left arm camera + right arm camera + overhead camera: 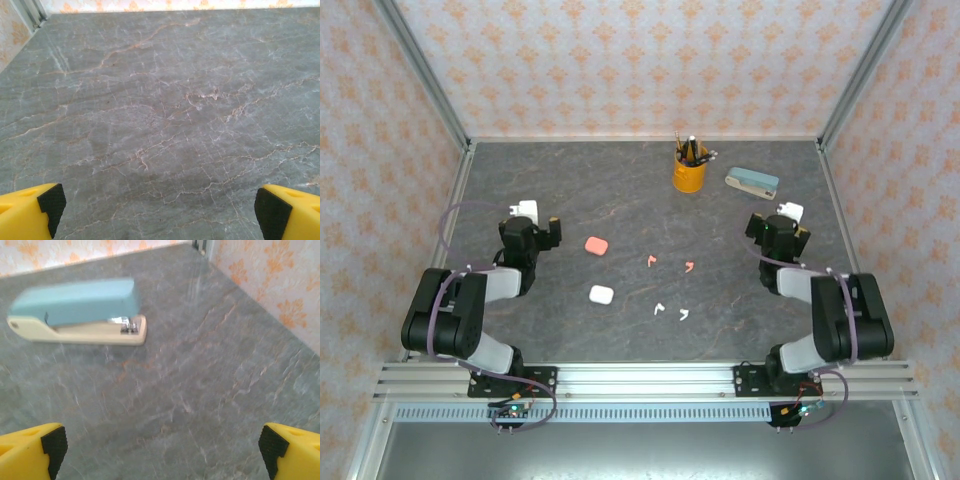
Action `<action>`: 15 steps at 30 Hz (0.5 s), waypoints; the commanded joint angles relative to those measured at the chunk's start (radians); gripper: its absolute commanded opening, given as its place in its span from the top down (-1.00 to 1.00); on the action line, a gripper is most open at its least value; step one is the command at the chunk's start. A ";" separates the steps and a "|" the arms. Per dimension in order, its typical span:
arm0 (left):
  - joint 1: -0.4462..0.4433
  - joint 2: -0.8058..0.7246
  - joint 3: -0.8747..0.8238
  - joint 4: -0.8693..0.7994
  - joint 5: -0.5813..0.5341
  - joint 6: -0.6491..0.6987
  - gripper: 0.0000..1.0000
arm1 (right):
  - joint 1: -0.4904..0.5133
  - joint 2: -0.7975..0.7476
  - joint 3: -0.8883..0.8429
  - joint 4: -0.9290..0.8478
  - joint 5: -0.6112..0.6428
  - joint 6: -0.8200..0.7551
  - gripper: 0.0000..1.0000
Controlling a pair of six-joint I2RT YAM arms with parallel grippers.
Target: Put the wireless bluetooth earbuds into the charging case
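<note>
Near the table's middle lie two salmon-pink earbuds (651, 261) (689, 266) and, nearer the arms, two white earbuds (660, 309) (684, 314). Left of them sit a pink charging case (596, 244) and a white charging case (601, 294); both look closed. My left gripper (528, 214) hovers to the left of the cases, apart from them. In the left wrist view it (159, 207) is open, with bare table between its yellow fingers (45, 207). My right gripper (787, 215) is to the right of the earbuds, open over bare table (160, 450).
A yellow cup (689, 173) holding pens stands at the back centre. A blue-and-cream stapler (751, 181) (80, 310) lies just beyond my right gripper. Patterned walls with metal posts enclose the grey marble table (620, 190) on three sides.
</note>
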 commanded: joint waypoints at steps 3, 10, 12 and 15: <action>0.003 -0.030 0.283 -0.474 0.027 -0.056 -1.00 | 0.005 -0.176 0.225 -0.487 0.092 0.320 -0.99; -0.033 -0.062 0.476 -0.809 -0.001 -0.364 -1.00 | 0.033 -0.188 0.374 -0.789 -0.301 0.448 -0.88; -0.052 -0.083 0.504 -0.885 0.002 -0.435 -1.00 | 0.080 -0.214 0.383 -0.852 -0.332 0.484 -0.84; -0.087 -0.162 0.483 -0.933 -0.007 -0.504 -1.00 | 0.170 -0.254 0.404 -0.951 -0.342 0.547 -0.84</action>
